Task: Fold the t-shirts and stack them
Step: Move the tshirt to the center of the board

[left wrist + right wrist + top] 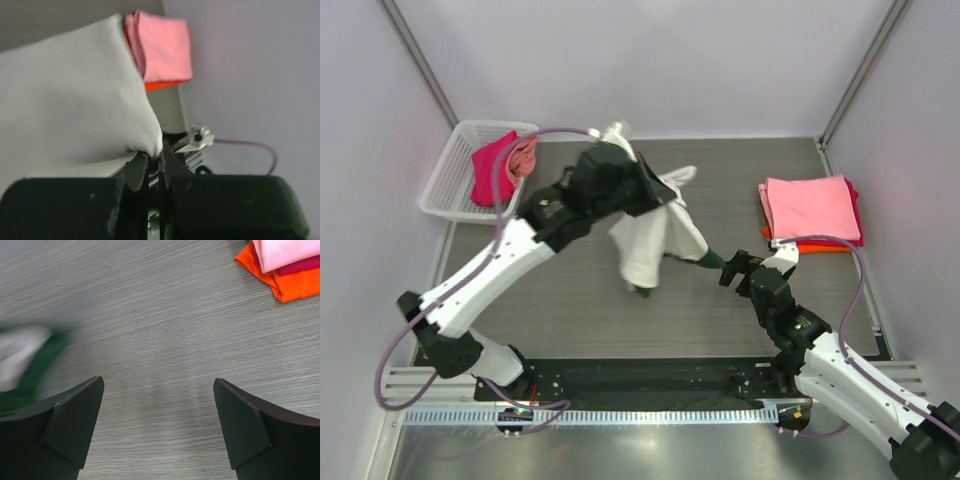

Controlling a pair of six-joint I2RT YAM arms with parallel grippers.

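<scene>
The left fingers (134, 175) are clenched on a fold of the cream t-shirt (650, 235), which hangs limp over the middle of the desk (570, 300); the right fingers (75, 420) are released near its green sleeve (37, 362). Light and floppy, it probably needs a second hold at that sleeve's shoulder.

Wht mesh basket (445, 185), far-left corner
</scene>
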